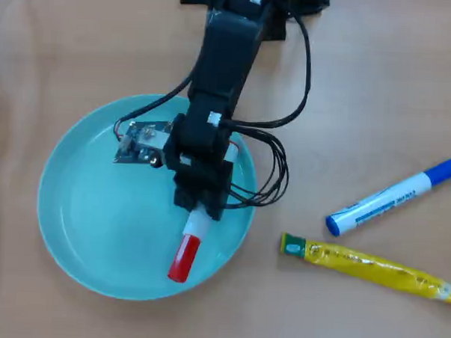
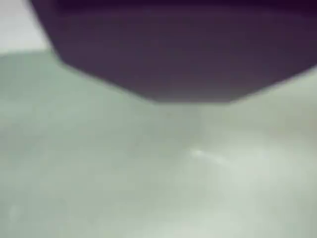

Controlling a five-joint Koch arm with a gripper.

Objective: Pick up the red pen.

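The red pen (image 1: 188, 242) lies along the arm's line over the lower right part of the teal bowl (image 1: 81, 208). Its red cap points toward the bowl's near rim, and its white barrel runs under the gripper (image 1: 200, 210). From overhead the black gripper body covers the jaws and the rest of the pen, so the grip cannot be made out. I cannot tell whether the pen rests on the bowl or hangs above it. The wrist view is blurred: a dark gripper part (image 2: 173, 49) sits above the pale bowl surface (image 2: 148, 188), and no pen shows.
A white marker with a blue cap (image 1: 393, 197) and a yellow packet with a green end (image 1: 367, 266) lie on the wooden table to the right of the bowl. Black cables (image 1: 274, 171) loop beside the arm over the bowl's right rim.
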